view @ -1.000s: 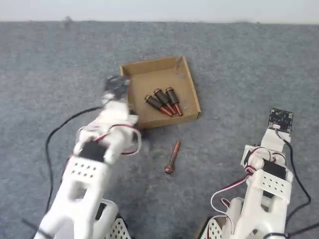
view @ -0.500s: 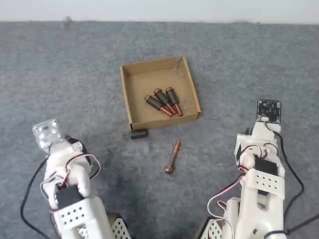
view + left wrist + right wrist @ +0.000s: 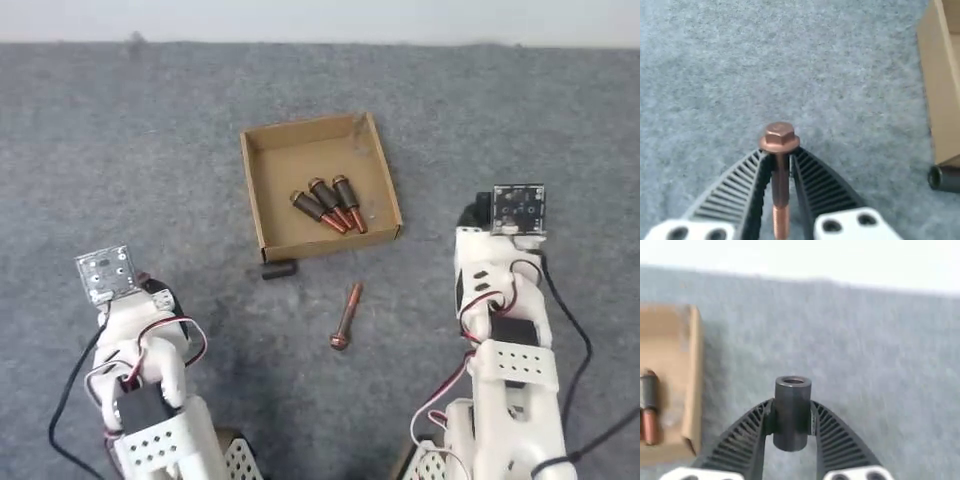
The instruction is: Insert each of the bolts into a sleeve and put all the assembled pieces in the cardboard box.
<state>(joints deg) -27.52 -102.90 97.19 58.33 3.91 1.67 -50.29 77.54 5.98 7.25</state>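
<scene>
My left gripper (image 3: 780,155) is shut on a copper bolt (image 3: 779,142), which stands with its hex head above the fingertips. The left arm (image 3: 135,340) is low at the table's near left. My right gripper (image 3: 792,407) is shut on a black sleeve (image 3: 792,405), bore facing up. The right arm (image 3: 500,290) stands right of the cardboard box (image 3: 300,160). Three assembled pieces (image 3: 328,205) lie inside the box. A loose black sleeve (image 3: 279,269) lies just in front of the box, and a loose bolt (image 3: 346,315) lies nearer on the carpet.
Grey carpet covers the table. The box wall (image 3: 942,75) and the loose sleeve (image 3: 945,178) sit at the edge of the left wrist view. The box (image 3: 687,380) with three assembled pieces (image 3: 647,405) sits beside the right gripper. A pale wall runs along the far edge.
The left arm has pulled back from the box's front corner to the near left of the table. The right arm has swung forward and left, closer to the box.
</scene>
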